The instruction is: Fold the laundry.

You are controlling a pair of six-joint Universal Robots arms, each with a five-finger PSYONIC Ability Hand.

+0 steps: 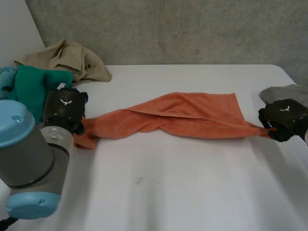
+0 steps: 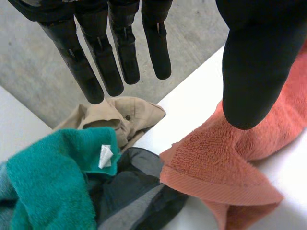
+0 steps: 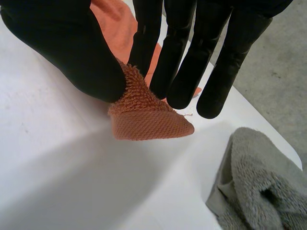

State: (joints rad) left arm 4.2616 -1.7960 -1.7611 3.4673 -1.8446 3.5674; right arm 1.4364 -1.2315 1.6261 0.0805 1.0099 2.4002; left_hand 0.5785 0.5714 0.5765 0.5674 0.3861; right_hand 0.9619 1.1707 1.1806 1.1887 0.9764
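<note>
An orange towel lies stretched and twisted across the white table. My right hand pinches its right corner between thumb and fingers, just above the table. My left hand is at the towel's left end. In the left wrist view its fingers are straight and spread from the thumb, and the towel's left corner lies loose on the table under them.
A pile of laundry sits at the far left: a beige garment, a green towel and a dark cloth. A grey towel lies at the right edge, next to my right hand.
</note>
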